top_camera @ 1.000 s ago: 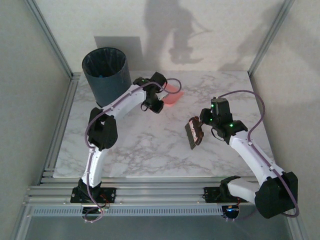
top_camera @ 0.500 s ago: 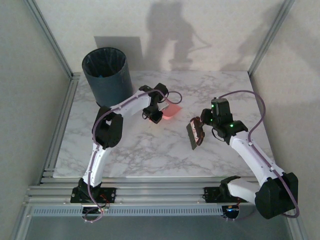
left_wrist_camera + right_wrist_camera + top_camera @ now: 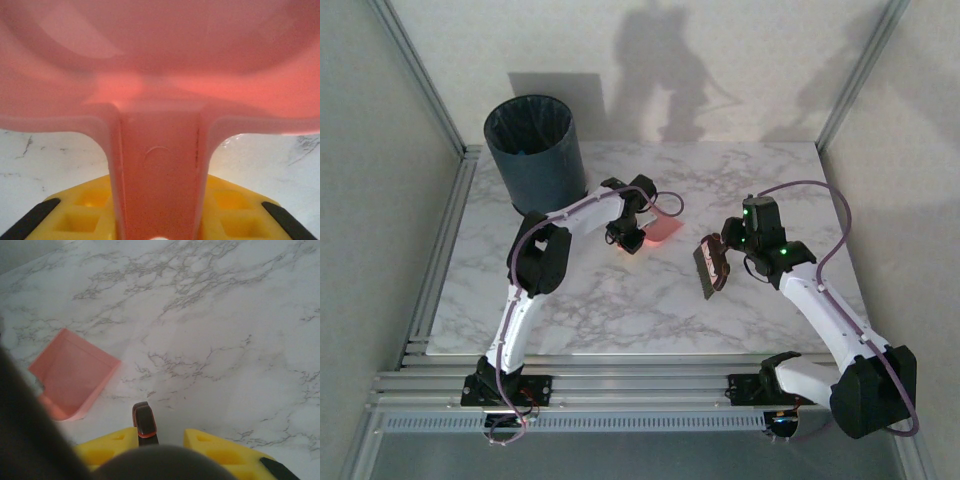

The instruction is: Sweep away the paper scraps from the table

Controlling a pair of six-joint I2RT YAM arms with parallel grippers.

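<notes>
Dustpan moved off from the bin, now to its near right; left gripper jaws clamped on the handle. Right gripper, further right of the bin, jaws closed on brush. Table lies beneath both jaw sets; contact unclear.

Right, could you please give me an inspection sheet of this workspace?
Surface: white marble table, grey veining.
Job's things: paper scraps, nothing seen.
Clutter: nothing seen.
Grippers: left pincer shut on pink dustpan; right pincer shut on brush.
Cables: purple cable along each arm, slack loop over right forearm.
Surroundings: dark lined bin at far-left corner; aluminium rails along edges.
</notes>
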